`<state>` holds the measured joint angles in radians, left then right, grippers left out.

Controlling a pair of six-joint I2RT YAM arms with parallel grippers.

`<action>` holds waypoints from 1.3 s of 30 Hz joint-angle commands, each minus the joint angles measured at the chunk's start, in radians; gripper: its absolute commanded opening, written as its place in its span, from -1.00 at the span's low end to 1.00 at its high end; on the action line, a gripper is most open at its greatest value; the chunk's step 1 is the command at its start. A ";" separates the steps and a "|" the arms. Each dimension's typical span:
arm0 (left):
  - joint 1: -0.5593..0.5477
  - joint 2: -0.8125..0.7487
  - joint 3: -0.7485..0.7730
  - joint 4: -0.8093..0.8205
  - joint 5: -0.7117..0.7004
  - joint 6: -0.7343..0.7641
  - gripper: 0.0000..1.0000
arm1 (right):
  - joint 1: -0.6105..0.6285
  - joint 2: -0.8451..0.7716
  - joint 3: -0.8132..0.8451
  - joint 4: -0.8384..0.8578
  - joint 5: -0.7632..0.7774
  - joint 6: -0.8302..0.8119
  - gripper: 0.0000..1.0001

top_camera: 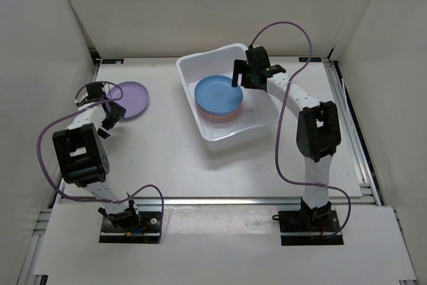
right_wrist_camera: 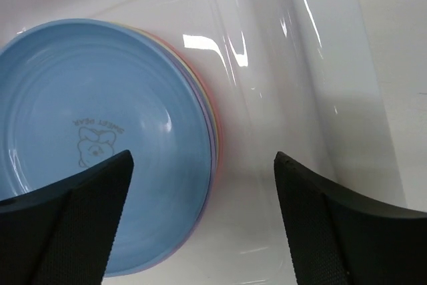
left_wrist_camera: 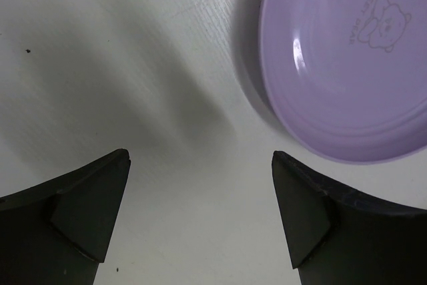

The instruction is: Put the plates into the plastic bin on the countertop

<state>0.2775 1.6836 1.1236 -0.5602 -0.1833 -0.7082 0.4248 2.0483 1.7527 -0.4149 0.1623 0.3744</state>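
White countertop [top_camera: 167,158]; purple plate [left_wrist_camera: 333,91] bear print [left_wrist_camera: 377,28] legible only wrist-view.

light blue plate [right_wrist_camera: 100,145] with bear print, purple plate [left_wrist_camera: 347,58], white bin [top_camera: 200,65].

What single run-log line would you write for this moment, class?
left gripper: open, near purple plate on countertop | right gripper: open above blue plate topping stack in plastic bin | outstanding: purple plate

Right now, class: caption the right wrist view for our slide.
Open right end effector above the blue plate stacked in the white bin.
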 commanded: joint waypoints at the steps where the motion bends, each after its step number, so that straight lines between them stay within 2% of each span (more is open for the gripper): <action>1: 0.005 0.025 0.044 0.046 -0.015 -0.019 0.96 | 0.009 -0.065 0.042 -0.004 0.003 -0.034 0.87; 2: 0.003 0.034 0.045 0.063 -0.007 -0.019 0.93 | 0.008 -0.101 0.041 -0.016 0.008 -0.038 0.96; 3: 0.005 0.050 0.048 0.071 -0.004 -0.022 0.93 | 0.006 -0.121 0.036 -0.022 0.013 -0.045 0.98; 11: 0.005 0.126 0.028 0.197 0.054 -0.068 0.83 | 0.000 -0.388 -0.163 -0.038 0.014 -0.083 0.98; 15: 0.003 0.120 0.022 0.238 0.059 -0.076 0.80 | -0.009 -0.519 -0.265 -0.062 0.066 -0.069 0.98; 21: 0.003 0.139 0.024 0.270 0.034 -0.089 0.79 | -0.012 -0.580 -0.294 -0.114 0.158 -0.051 0.98; 24: 0.003 0.209 0.057 0.270 0.051 -0.097 0.54 | -0.012 -0.599 -0.295 -0.130 0.189 -0.035 0.98; 25: 0.003 0.229 0.065 0.270 0.065 -0.103 0.37 | -0.012 -0.608 -0.295 -0.142 0.197 -0.031 0.98; 27: 0.003 0.283 0.079 0.269 0.077 -0.125 0.18 | -0.012 -0.619 -0.289 -0.157 0.218 -0.016 0.98; 28: 0.003 0.294 0.081 0.267 0.093 -0.131 -0.06 | -0.012 -0.634 -0.289 -0.163 0.224 -0.012 0.98; 31: 0.005 0.298 0.067 0.269 0.100 -0.149 -0.45 | -0.012 -0.665 -0.295 -0.182 0.249 0.000 0.98; 32: 0.005 0.289 0.065 0.269 0.097 -0.148 -0.72 | -0.012 -0.687 -0.300 -0.183 0.252 0.001 0.98; 33: 0.003 0.262 0.056 0.269 0.096 -0.140 -0.80 | -0.014 -0.701 -0.311 -0.183 0.264 0.003 0.98; 35: 0.003 0.219 0.045 0.269 0.088 -0.129 -0.80 | -0.011 -0.738 -0.323 -0.179 0.272 0.011 0.98; 39: -0.008 0.032 0.048 0.269 0.062 -0.094 -0.80 | -0.012 -0.796 -0.361 -0.174 0.301 0.017 0.98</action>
<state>0.2817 1.8900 1.1774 -0.2512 -0.0929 -0.8436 0.4145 1.2945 1.4151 -0.5949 0.4103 0.3740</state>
